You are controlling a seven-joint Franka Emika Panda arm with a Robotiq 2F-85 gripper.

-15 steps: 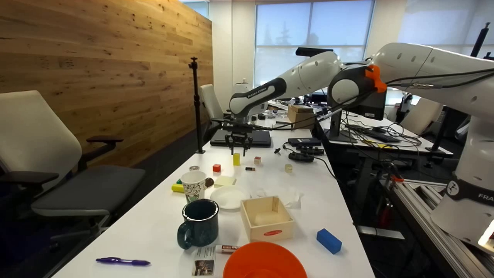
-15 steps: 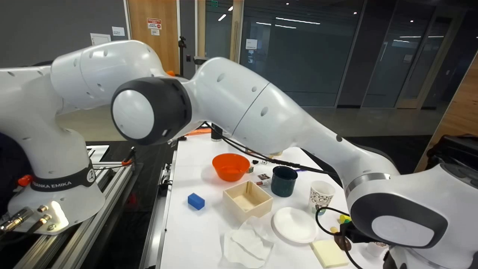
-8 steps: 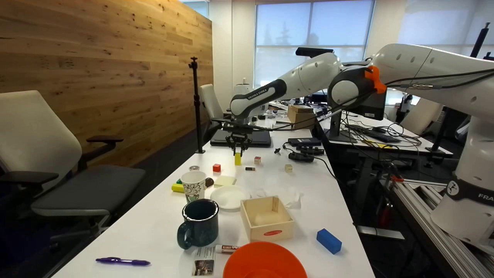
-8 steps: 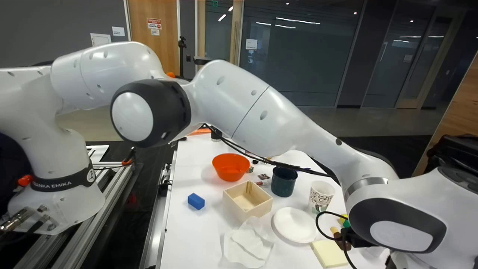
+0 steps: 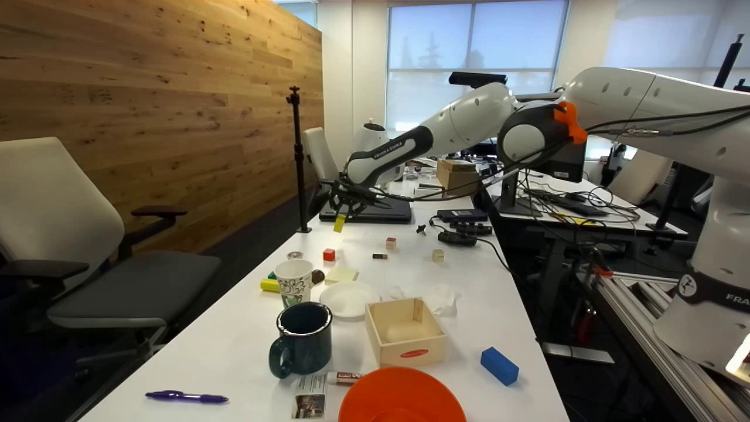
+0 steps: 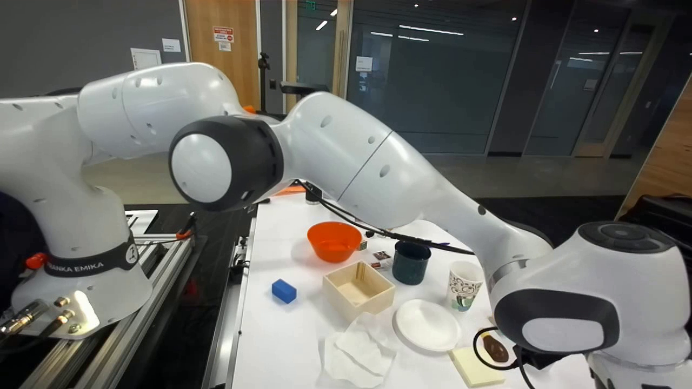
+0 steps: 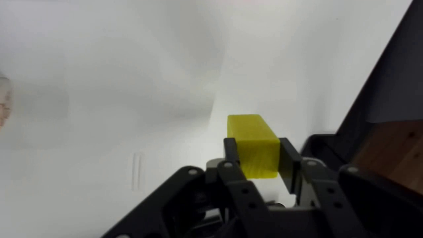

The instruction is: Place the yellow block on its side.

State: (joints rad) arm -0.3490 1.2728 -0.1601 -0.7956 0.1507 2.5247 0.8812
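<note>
The yellow block (image 5: 339, 224) is a small oblong block, held off the table and tilted in an exterior view. My gripper (image 5: 342, 215) is shut on it, tilted too, at the table's left side near the black laptop. In the wrist view, the yellow block (image 7: 251, 127) sits between the two dark pads of my gripper (image 7: 258, 155), which touch its sides. Its far end sticks out past the fingertips. In the exterior view with the arm (image 6: 432, 173) in front, the block and fingers are out of view.
A black laptop (image 5: 394, 210) lies behind the gripper. A red cube (image 5: 329, 255), a red-and-wood cube (image 5: 391, 242), a battery (image 5: 379, 256) and a pale cube (image 5: 438, 255) lie in front. A paper cup (image 5: 295, 281) and a plate (image 5: 349, 299) stand nearer the camera.
A second ago the block stood upright on the table below my open gripper. Half a second ago the fingers were at its top. Now it is gripped, lifted, tilted and shifted left in that view.
</note>
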